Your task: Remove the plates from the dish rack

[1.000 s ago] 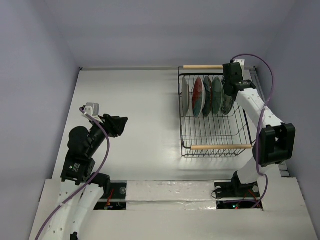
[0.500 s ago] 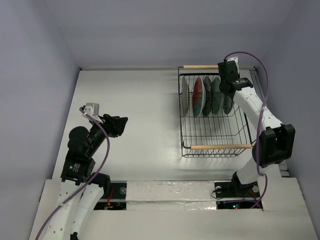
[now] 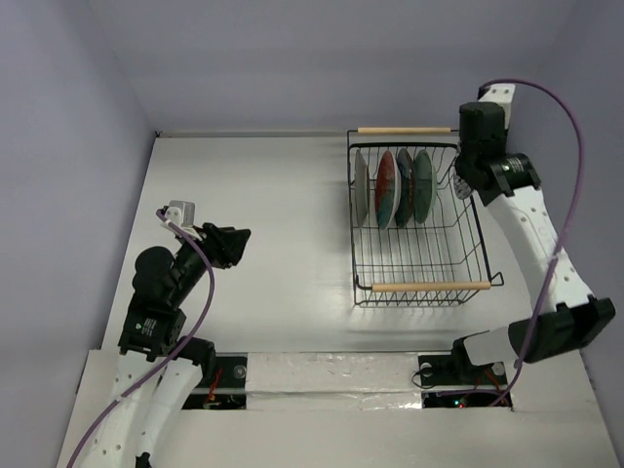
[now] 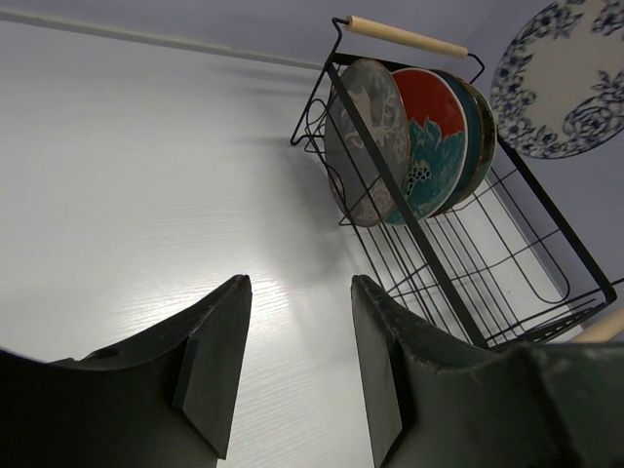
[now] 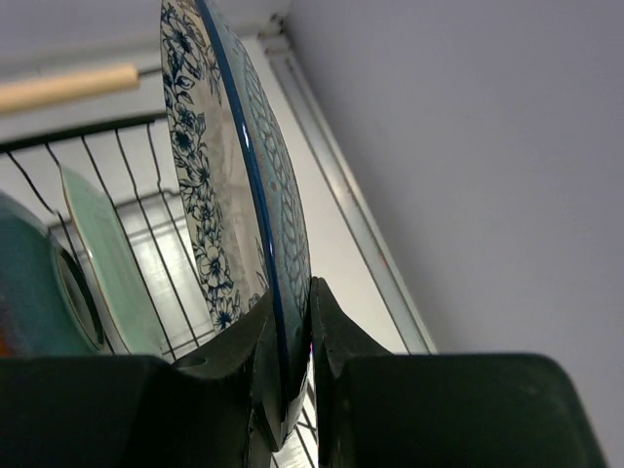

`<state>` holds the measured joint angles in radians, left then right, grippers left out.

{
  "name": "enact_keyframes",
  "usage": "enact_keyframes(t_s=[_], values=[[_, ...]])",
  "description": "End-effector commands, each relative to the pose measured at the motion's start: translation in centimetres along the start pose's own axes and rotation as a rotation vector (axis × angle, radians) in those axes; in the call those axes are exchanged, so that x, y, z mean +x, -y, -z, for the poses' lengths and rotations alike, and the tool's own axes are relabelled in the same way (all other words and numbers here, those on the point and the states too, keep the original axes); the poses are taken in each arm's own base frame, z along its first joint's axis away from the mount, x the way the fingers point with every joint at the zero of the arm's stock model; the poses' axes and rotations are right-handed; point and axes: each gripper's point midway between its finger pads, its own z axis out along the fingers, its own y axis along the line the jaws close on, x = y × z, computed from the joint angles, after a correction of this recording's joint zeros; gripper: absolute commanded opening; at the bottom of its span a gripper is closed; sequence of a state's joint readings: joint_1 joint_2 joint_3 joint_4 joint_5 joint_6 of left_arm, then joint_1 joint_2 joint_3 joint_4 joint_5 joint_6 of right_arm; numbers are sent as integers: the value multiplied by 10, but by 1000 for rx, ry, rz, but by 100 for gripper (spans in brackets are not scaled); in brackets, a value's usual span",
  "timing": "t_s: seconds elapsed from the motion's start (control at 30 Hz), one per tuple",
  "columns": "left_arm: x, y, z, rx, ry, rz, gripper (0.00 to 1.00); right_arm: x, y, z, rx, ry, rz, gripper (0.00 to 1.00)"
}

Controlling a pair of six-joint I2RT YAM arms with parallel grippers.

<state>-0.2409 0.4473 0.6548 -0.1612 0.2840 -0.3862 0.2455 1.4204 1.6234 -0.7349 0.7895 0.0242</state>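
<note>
The black wire dish rack [image 3: 419, 255] stands at the back right with a wooden handle at each end. Three plates and one more stand on edge in it: grey reindeer [image 4: 363, 136], red with teal flower [image 4: 429, 136], teal [image 4: 470, 127], pale green [image 5: 109, 268]. My right gripper [image 5: 291, 302] is shut on the rim of the white plate with blue ornate rim [image 5: 234, 185]. That plate also shows in the left wrist view [image 4: 565, 78], held in the air above the rack's right side. In the top view the right gripper [image 3: 470, 175] hides it. My left gripper [image 4: 297, 292] is open and empty, far left of the rack.
The white table [image 3: 273, 214] stretches left of the rack. A grey wall stands close on the right of the rack [image 5: 468, 146], with a metal rail along the table edge [image 5: 351, 214]. The rack's far handle [image 5: 68, 88] is near the held plate.
My right gripper has risen and swung right, lifting the white and blue plate out of the rack. The left arm has not moved.
</note>
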Motion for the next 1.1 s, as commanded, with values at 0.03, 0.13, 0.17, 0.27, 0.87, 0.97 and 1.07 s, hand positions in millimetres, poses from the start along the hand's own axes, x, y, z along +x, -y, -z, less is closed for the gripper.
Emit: enact_keyframes(t_s=[0.03, 0.13, 0.17, 0.27, 0.87, 0.97, 1.07], values=[[-12, 9, -1, 35, 42, -18, 43, -70, 72, 65, 65, 244, -318, 0], [-12, 8, -1, 31, 41, -16, 43, -87, 76, 89, -53, 321, -429, 0], [-13, 7, -1, 27, 43, -17, 43, -94, 80, 107, -111, 368, -475, 0], [-13, 6, -1, 18, 45, -15, 43, -113, 54, 139, -354, 447, -553, 0], [-75, -25, 57, -259, 352, 2, 41, -77, -306, 264, -1187, 179, -339, 0], [-76, -26, 56, -267, 351, 3, 41, -57, -348, 286, -1268, 130, -276, 0], [-74, -26, 55, -263, 346, 4, 41, -24, -392, 291, -1325, 65, -219, 0]])
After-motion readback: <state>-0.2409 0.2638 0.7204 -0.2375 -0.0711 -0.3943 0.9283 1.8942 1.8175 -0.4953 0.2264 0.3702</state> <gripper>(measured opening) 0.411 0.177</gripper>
